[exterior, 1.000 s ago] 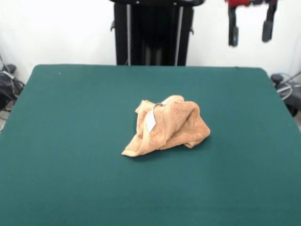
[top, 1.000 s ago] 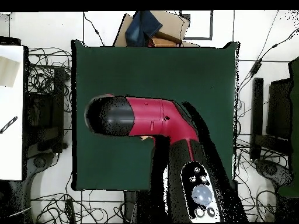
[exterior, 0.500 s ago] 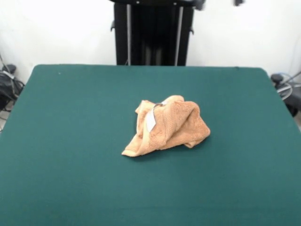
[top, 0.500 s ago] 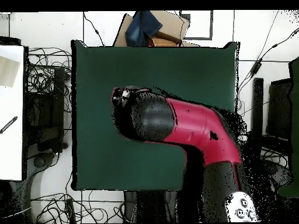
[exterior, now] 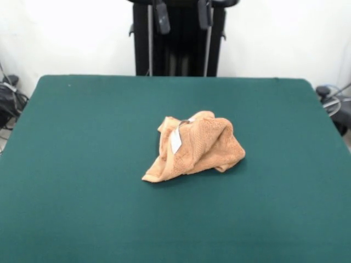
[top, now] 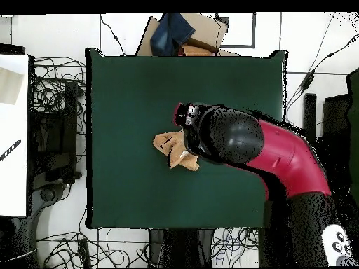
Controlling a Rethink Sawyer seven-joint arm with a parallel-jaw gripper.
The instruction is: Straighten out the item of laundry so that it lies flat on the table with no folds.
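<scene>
The item of laundry is an orange-tan towel bunched into a crumpled heap near the middle of the green table, its white label showing on the left side of the heap. My gripper hangs high above the towel, open with its two dark fingers wide apart and nothing between them. In the overhead view the red and black arm covers the right part of the towel, whose left part shows on the table.
A cardboard box with a blue cloth sits just beyond the table's top edge in the overhead view. Cables lie on the floor around the table, and a white board stands at the left.
The gripper has swung from the top right of the front view to the top centre. Overhead, the arm's head has moved rightward across the table, over the towel. The towel has not moved.
</scene>
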